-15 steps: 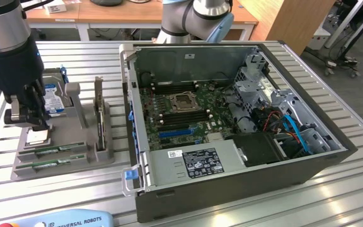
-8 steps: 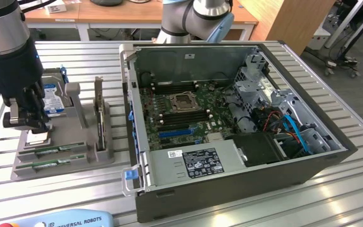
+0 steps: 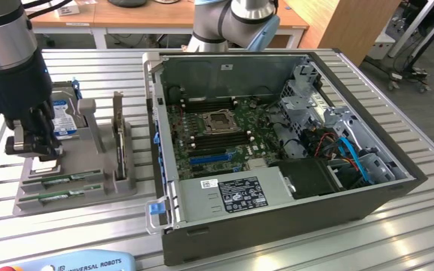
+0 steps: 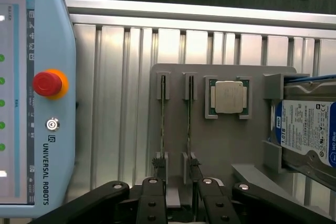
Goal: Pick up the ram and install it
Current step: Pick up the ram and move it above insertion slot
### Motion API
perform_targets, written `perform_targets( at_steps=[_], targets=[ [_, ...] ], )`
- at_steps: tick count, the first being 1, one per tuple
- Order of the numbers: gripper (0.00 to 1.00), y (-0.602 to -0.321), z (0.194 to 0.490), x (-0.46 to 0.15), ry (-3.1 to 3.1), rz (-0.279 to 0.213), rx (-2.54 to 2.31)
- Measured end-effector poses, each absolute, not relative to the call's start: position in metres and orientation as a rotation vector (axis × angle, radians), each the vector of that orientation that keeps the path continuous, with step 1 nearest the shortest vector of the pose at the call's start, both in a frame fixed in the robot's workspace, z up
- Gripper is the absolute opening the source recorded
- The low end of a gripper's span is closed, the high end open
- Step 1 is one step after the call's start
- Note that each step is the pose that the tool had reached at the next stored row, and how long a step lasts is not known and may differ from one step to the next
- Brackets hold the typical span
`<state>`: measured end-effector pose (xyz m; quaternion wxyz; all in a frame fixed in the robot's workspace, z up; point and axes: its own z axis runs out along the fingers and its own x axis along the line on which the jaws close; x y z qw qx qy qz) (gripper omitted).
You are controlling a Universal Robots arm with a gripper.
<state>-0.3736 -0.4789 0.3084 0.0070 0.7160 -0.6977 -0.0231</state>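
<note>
One desk [image 3: 398,237]. One open computer case [image 3: 293,223] at the centre and right of the exterior view, and inside it one motherboard [image 3: 209,141], one processor socket [image 3: 221,121] and one power supply [image 3: 232,195]. One grey holder [image 3: 89,206] at the left of that frame. On it are two ram sticks [image 3: 70,178], the second stick [image 3: 68,194] just beside the first. It also carries one processor chip [image 4: 229,97], one hard drive [image 3: 65,121] and one expansion card [image 3: 118,132]. One claw [image 3: 34,153], at the left of the frame, with two fingers [image 4: 152,203]. One pendant [image 3: 81,261], at the lower left edge, bearing one red button [image 4: 46,84].
</note>
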Motion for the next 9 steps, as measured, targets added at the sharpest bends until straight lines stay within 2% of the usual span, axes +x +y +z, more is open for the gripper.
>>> perform_targets(
  at_steps=[9],
  targets=[
    [0.29, -0.479, 0.292, -0.374, -2.182, -0.072, 2.239]
  ],
)
